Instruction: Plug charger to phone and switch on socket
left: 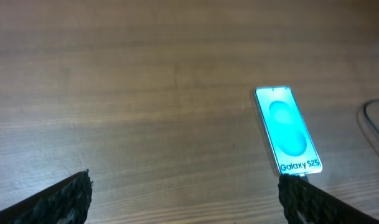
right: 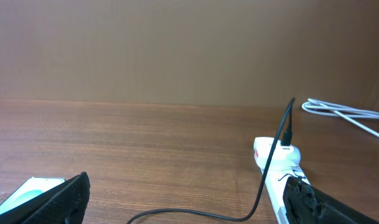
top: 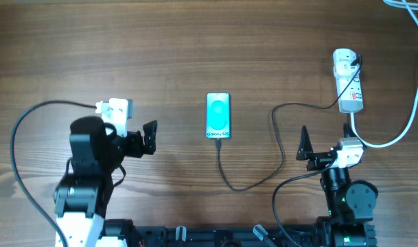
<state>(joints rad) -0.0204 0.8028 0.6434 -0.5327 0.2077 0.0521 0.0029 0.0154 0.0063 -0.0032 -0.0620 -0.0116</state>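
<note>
The phone (top: 218, 115) lies flat mid-table, its cyan screen lit. It also shows in the left wrist view as the phone (left: 287, 129) and at the lower left of the right wrist view as the phone (right: 24, 190). The black charger cable (top: 230, 180) runs from the white socket (top: 348, 89) in a loop to the phone's near edge; I cannot tell if its plug is seated. My left gripper (top: 149, 137) stands open left of the phone, nothing between its fingers. My right gripper (top: 327, 139) is open too, just in front of the socket (right: 277, 167), with nothing between its fingers.
A thicker white lead (top: 401, 130) curves from the socket's near end out past the table's far right corner; it shows again as the white lead (right: 345, 112). A black robot wire (top: 16, 137) arcs round the left arm. Bare wood lies between the phone and the left gripper; the charger cable's loop lies between the phone and the right one.
</note>
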